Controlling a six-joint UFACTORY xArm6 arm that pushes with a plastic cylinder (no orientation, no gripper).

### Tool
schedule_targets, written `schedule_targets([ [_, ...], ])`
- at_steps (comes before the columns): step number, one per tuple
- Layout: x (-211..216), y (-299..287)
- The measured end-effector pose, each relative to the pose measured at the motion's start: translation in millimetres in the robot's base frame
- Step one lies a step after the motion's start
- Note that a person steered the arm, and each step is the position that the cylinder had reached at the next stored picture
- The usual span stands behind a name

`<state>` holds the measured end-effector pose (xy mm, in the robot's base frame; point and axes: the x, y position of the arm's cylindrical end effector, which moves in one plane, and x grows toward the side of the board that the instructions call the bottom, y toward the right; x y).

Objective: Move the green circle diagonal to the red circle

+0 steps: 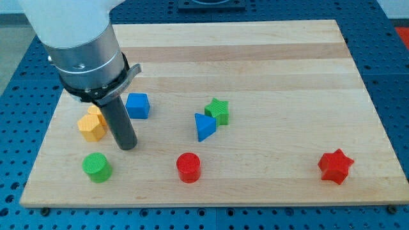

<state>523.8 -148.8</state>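
The green circle (97, 167) lies near the view's bottom left of the wooden board (268, 57). The red circle (188, 167) lies to its right, at about the same height in the view. My tip (127, 146) rests on the board just above and to the right of the green circle, a small gap apart from it. The rod rises to the arm's large grey and white body (83, 45) at the view's top left.
A yellow block (92, 125) sits left of the rod. A blue cube (138, 105) lies right of it. A blue triangle (204, 126) touches a green star (218, 111) mid-board. A red star (335, 167) lies at the bottom right.
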Motion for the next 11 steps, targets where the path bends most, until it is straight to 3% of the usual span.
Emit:
schedule_targets([
  [3, -21, 0],
  [4, 11, -21],
  [7, 17, -100],
  [9, 69, -106],
  [11, 84, -77],
])
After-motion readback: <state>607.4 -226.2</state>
